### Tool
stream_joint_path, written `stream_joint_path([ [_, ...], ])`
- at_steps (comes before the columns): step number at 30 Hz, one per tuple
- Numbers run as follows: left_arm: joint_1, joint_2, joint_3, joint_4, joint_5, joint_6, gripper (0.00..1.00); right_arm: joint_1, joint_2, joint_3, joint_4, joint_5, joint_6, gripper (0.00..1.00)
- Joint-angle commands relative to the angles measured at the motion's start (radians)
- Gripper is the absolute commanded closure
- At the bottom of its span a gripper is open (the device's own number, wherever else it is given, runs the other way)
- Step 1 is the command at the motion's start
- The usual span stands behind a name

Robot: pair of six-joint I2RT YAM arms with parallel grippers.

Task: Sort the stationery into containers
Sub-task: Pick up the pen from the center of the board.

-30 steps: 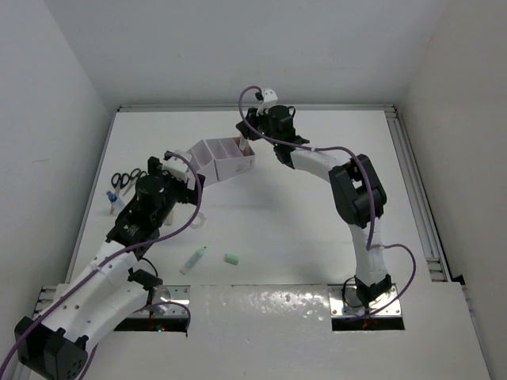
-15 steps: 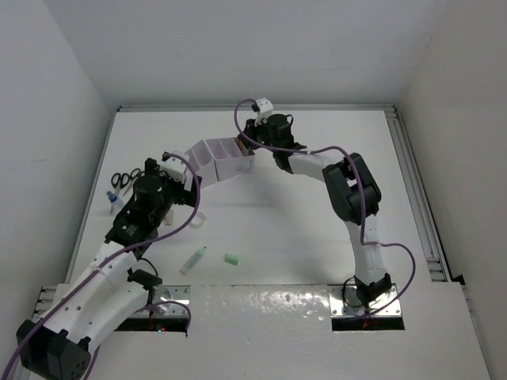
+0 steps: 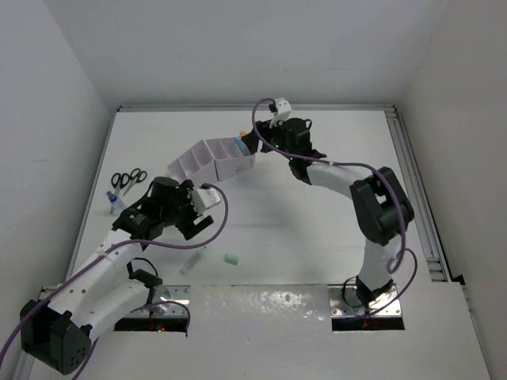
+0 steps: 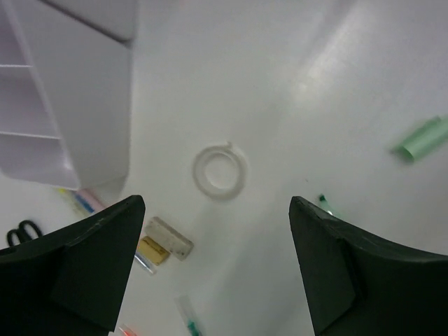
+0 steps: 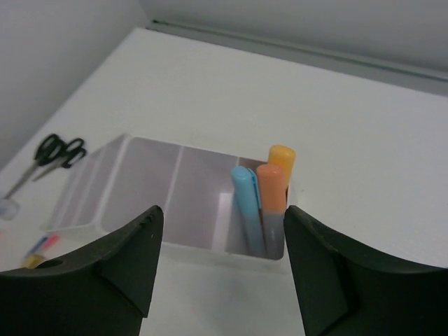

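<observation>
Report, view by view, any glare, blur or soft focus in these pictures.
Top external: even light, soft shadows, mottled glare on the glossy plate at the near edge. Left wrist: motion blur smears the green piece and softens the tape ring. Right wrist: pens clearest, scissors soft, near fingers defocused.

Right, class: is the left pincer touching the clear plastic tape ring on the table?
Apart. The left wrist view shows the clear plastic tape ring lying between the fingers of the open left pincer, bare white table all round it.
</observation>
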Motion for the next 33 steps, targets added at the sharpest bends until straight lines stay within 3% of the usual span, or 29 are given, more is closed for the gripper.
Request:
stream_joint_path([
  [1, -0.023, 0.033, 0.074, -0.214, 0.14, 0.183, 0.18, 0.015, -0.191, -0.121, 0.094, 0.014, 0.041, 0.31],
  [5, -0.098, 0.085, 0.072, -0.314, 0.144, 0.278, 0.18, 0.119, -0.444, -0.337, 0.03, 0.095, -0.044, 0.3],
  [8, -0.181, 0.152, 0.053, -0.363, 0.074, 0.306, 0.17, 0.202, -0.532, -0.483, -0.032, 0.223, -0.049, 0.3],
  [12, -0.278, 0.219, -0.008, -0.356, -0.026, 0.231, 0.15, 0.278, -0.653, -0.64, -0.087, 0.348, 0.031, 0.3],
  [15, -0.327, 0.231, -0.075, -0.258, -0.128, 0.124, 0.17, 0.331, -0.695, -0.704, -0.127, 0.431, 0.069, 0.3],
  [23, -0.344, 0.26, -0.126, -0.16, -0.179, 0.058, 0.23, 0.436, -0.819, -0.755, -0.274, 0.632, 0.103, 0.3],
  [31, -0.324, 0.344, -0.119, -0.133, -0.15, 0.049, 0.29, 0.507, -0.835, -0.735, -0.356, 0.669, 0.084, 0.3],
  [33, -0.313, 0.363, -0.108, -0.14, -0.147, 0.042, 0.36, 0.522, -0.841, -0.738, -0.383, 0.673, 0.103, 0.3],
])
